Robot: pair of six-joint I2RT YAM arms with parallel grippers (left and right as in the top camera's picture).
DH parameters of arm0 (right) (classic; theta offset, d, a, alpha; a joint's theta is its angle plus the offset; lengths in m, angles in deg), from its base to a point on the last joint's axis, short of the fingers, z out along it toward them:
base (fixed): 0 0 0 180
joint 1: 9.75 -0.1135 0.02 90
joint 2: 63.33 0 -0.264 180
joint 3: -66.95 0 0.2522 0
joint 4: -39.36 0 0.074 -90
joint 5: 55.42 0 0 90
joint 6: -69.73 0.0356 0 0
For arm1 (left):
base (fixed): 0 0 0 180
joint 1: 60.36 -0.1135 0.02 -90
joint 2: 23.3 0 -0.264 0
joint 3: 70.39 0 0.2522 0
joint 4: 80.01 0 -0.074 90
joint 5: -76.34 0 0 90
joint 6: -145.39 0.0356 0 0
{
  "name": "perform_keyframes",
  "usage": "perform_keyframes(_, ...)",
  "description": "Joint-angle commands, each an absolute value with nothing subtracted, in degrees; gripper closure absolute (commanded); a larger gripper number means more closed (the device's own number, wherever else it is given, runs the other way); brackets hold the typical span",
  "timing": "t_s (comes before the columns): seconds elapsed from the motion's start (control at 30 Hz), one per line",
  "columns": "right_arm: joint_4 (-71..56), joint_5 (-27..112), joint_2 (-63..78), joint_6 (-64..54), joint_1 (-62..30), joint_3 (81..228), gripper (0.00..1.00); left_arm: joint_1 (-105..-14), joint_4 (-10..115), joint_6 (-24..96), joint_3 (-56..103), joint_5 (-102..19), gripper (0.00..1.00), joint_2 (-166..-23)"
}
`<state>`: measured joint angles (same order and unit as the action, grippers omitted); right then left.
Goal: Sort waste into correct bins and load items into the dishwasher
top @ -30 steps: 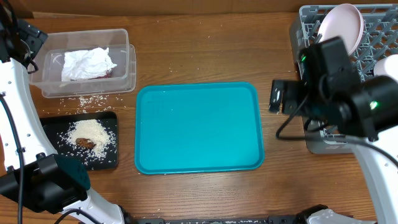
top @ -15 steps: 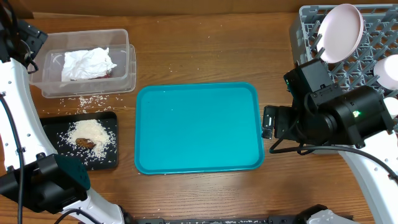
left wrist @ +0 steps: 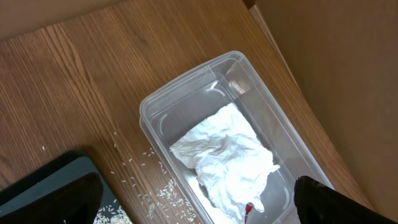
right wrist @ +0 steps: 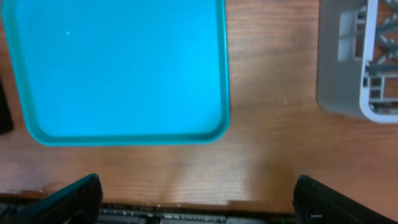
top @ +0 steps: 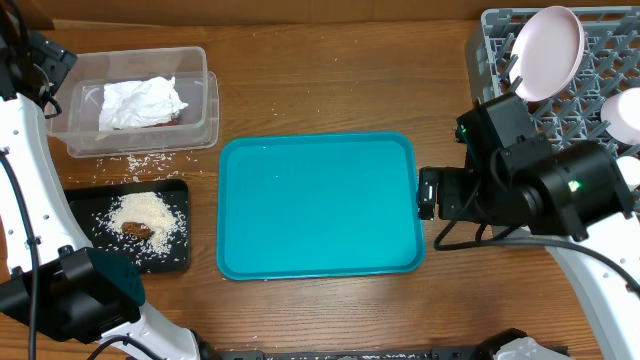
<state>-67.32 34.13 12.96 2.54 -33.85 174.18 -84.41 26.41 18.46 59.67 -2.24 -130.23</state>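
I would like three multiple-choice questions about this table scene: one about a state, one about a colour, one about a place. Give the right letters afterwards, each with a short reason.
1. The right gripper is: A open, holding nothing; B fully shut; C shut on an object.
2. The serving tray is: A red; B teal; C black.
3. The crumpled napkin lies: A on the serving tray; B in the right gripper; C in the clear tub.
Answers: 1 A, its fingers stand wide apart with nothing between them; 2 B, its whole surface is teal; 3 C, the tub's walls surround it.
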Motion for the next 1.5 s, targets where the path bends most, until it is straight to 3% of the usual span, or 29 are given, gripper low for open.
perform_keyframes(0.0,-62.9,33.8,7.3,2.2,-34.0,171.4,0.00,-84.7,26.5,19.4,59.9,-1.5,0.00,-130.6)
perform_keyframes(0.27,-44.6,33.4,-12.5,2.0,-31.2,149.8,0.00,-84.7,26.5,19.4,59.9,-1.5,0.00,-130.6)
perform_keyframes(0.53,-25.7,35.8,-36.2,2.0,-19.6,124.9,0.00,-84.7,26.5,19.4,59.9,-1.5,0.00,-130.6)
perform_keyframes(0.73,-13.4,36.2,-49.1,-1.1,-15.8,110.9,0.00,-84.7,26.5,19.4,59.9,-1.5,0.00,-130.6)
perform_keyframes(1.1,17.1,37.7,-58.4,-1.2,-8.2,88.9,0.00,-84.7,26.5,19.4,59.9,-1.5,0.00,-130.6)
perform_keyframes(1.47,24.7,38.1,-63.2,-4.2,-5.6,81.1,0.00,-84.7,26.5,19.4,59.9,-1.5,0.00,-130.6)
